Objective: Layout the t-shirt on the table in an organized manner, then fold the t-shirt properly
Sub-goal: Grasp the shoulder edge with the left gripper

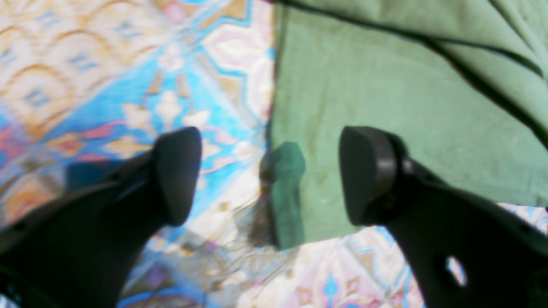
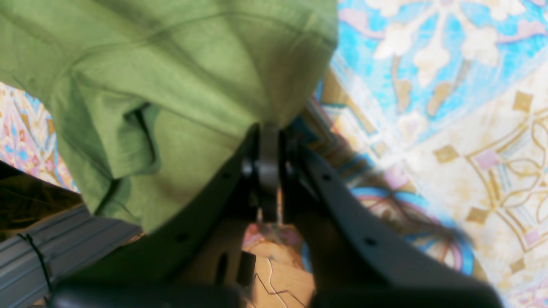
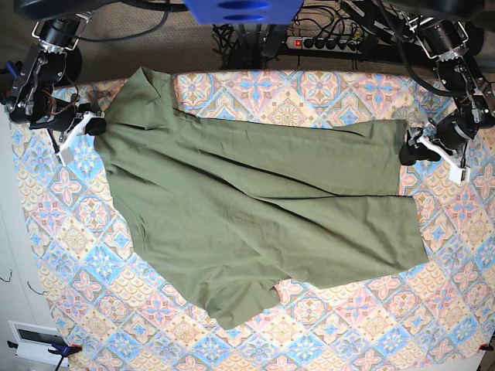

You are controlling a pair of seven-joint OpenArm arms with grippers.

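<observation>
The olive-green t-shirt [image 3: 255, 209] lies spread and creased across the patterned table [image 3: 325, 332], one part folded over near the front. My right gripper [image 3: 97, 124], at the base view's left, is shut on the shirt's edge; the right wrist view shows its jaws [image 2: 269, 128] pinched together on green fabric [image 2: 171, 85] that drapes from them. My left gripper [image 3: 408, 151], at the base view's right, sits at the shirt's right edge. In the left wrist view it is open [image 1: 272, 175], with the shirt's edge [image 1: 385, 85] lying flat between its fingers [image 1: 177, 175].
A power strip [image 3: 325, 42] and cables lie beyond the table's far edge. A grey rail [image 2: 43, 252] runs below the table edge by my right gripper. A small clamp [image 3: 62, 349] holds the cloth at the front left corner.
</observation>
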